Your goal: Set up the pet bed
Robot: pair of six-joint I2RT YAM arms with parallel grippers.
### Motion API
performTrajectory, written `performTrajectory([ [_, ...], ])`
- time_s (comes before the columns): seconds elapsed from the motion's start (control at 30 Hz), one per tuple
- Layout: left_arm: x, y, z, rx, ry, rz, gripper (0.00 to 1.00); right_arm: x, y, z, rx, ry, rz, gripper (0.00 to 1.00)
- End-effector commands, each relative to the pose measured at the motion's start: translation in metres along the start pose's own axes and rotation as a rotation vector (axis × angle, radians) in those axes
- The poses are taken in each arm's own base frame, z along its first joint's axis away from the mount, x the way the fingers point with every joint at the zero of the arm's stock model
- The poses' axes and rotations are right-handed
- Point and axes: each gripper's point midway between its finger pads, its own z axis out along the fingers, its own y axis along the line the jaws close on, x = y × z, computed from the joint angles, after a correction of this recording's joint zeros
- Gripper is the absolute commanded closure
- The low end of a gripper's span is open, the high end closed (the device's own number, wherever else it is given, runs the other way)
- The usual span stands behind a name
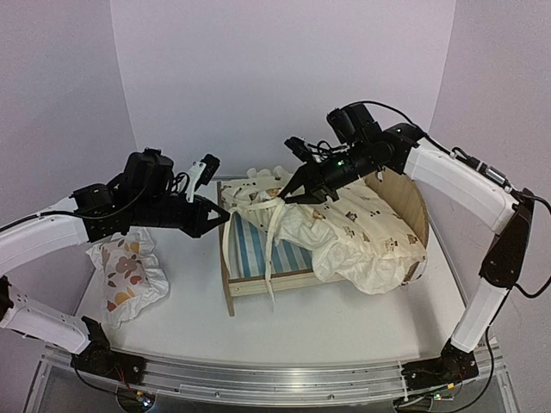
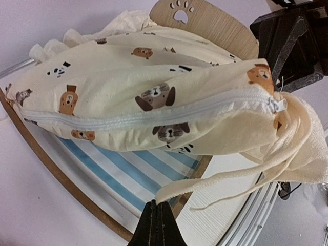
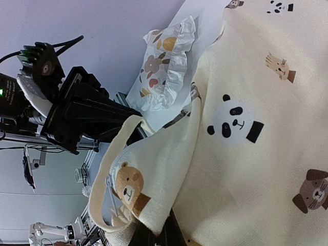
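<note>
The pet bed [image 1: 255,247] stands mid-table, with its striped base showing at the left end and its arched headboard [image 1: 415,204] at the right. The cream animal-print cushion [image 1: 366,232] lies bunched over the bed's right half. My right gripper [image 1: 288,196] is shut on the cushion's zipper corner [image 3: 154,205] and holds it lifted above the bed. My left gripper [image 1: 222,212] is by the bed's left end, its fingers [image 2: 156,223] shut with a cushion tie [image 2: 215,179] ending at their tips. The headboard's paw cutout [image 2: 180,11] shows in the left wrist view.
The small white pillow [image 1: 129,274] with orange-brown prints lies on the table left of the bed, under my left arm, and also shows in the right wrist view [image 3: 166,64]. Loose ties [image 1: 272,249] hang over the bed's front rail. Grey walls enclose the table.
</note>
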Motion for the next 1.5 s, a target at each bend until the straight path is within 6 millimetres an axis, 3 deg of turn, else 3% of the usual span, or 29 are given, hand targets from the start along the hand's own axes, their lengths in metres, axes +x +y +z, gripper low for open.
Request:
performTrajectory([
  [0.0,0.02,0.0,0.005,0.024,0.043,-0.079,0.98,0.005,-0.008,0.01,0.005,0.008,0.014,1.0],
  [0.27,0.049,0.009,0.027,0.017,0.115,-0.159,0.97,0.015,-0.029,0.024,0.063,0.028,0.044,1.0],
  [0.6,0.067,0.019,0.044,-0.029,0.177,-0.23,0.9,0.014,-0.071,0.049,0.275,0.002,0.017,1.0],
  [0.67,0.069,0.018,0.046,-0.029,0.188,-0.229,0.82,0.008,-0.077,0.051,0.315,-0.016,0.009,1.0],
  [0.8,0.066,0.012,0.04,-0.029,0.177,-0.205,0.54,0.004,-0.09,0.055,0.371,-0.027,0.0,1.0],
  [0.97,0.062,0.018,0.03,-0.091,0.183,-0.187,0.4,0.01,-0.101,0.075,0.401,0.01,-0.01,1.0],
  [1.2,0.072,0.032,0.031,-0.179,0.203,-0.195,0.4,0.016,-0.099,0.112,0.415,0.072,-0.095,0.98],
  [1.47,0.09,0.05,0.048,-0.273,0.254,-0.198,0.66,0.022,-0.105,0.128,0.538,0.1,-0.262,0.85],
])
